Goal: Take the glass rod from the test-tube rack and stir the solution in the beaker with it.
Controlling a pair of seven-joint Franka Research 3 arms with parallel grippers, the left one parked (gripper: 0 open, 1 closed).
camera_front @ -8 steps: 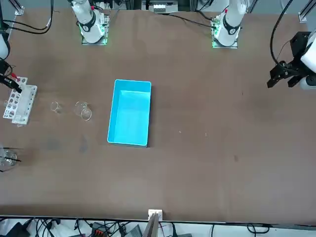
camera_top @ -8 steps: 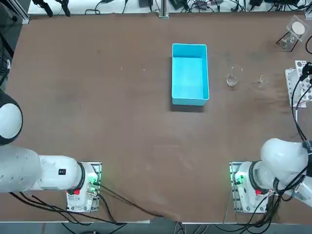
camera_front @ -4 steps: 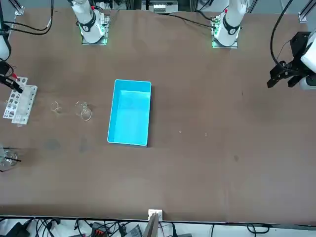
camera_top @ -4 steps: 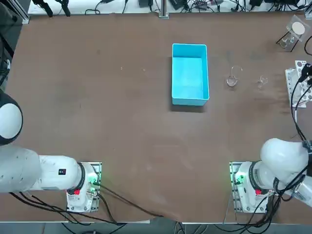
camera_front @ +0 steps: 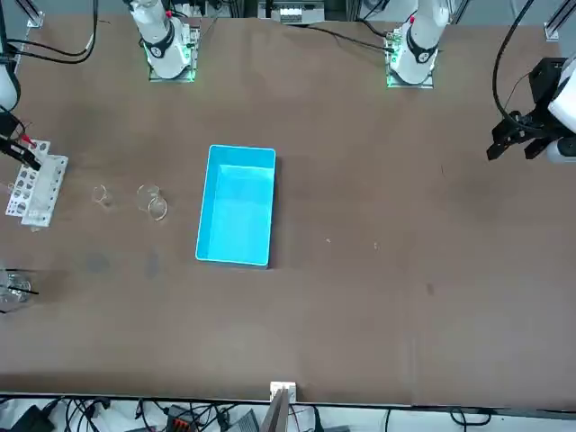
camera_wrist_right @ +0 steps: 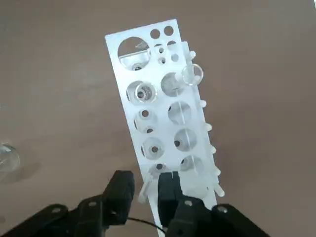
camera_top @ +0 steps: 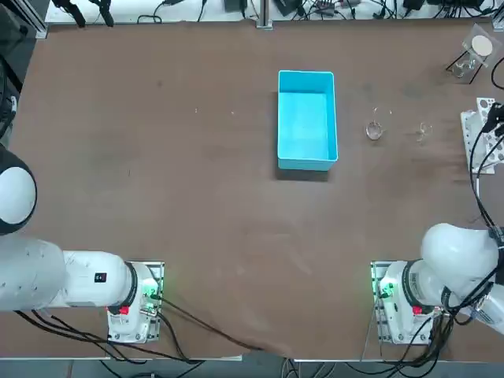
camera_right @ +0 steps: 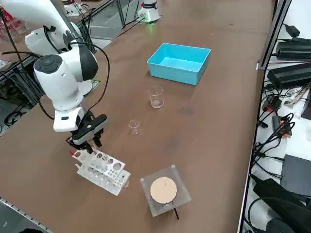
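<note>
Narrowing since a second ago, the right gripper (camera_wrist_right: 146, 190) brackets the rod (camera_wrist_right: 146, 189) over the rack (camera_wrist_right: 163, 111): grasp nearly made, lift next.

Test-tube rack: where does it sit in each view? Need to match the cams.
Top: test-tube rack at the right edge, partly cut off.
Front: at the left edge.
Right side: near bottom, left of centre.
Right wrist: fills the centre.
Shared landmark: the right gripper directly over the rack's end; also.
</note>
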